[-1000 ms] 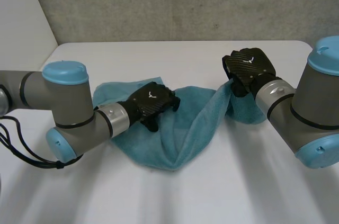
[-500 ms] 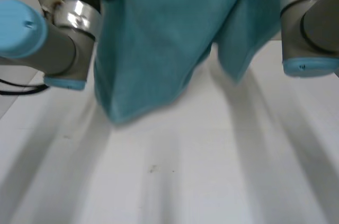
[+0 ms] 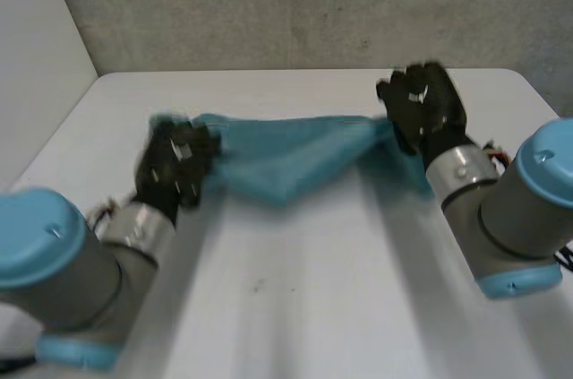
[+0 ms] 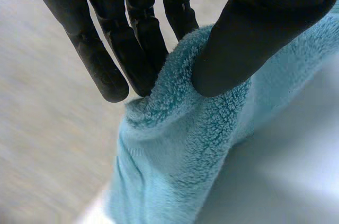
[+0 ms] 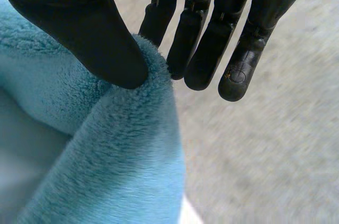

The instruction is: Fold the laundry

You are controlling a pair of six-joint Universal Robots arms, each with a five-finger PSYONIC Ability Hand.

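A teal terry towel [image 3: 286,159] is stretched between the robot's two black hands over the far half of a white tabletop [image 3: 313,298]. Its long axis runs side to side, from the left hand [image 3: 175,164] to the right hand [image 3: 423,110]. The right end sits a little higher and farther back. The top edge is pulled fairly taut, while the middle sags into a soft point aimed toward the near edge of the tabletop. Whether that low point touches the surface cannot be told from the head view.

The head view gives the whole span and both grey arms, but the hands appear there as dark shapes. The wrist views show the grips. In the left wrist view, the thumb [image 4: 254,38] presses a fold of the fluffy cloth against the straight fingers [image 4: 132,49], with the towel hanging away beneath. In the right wrist view, the thumb [image 5: 90,38] pinches the towel's edge against the fingers [image 5: 212,44] in the same way.
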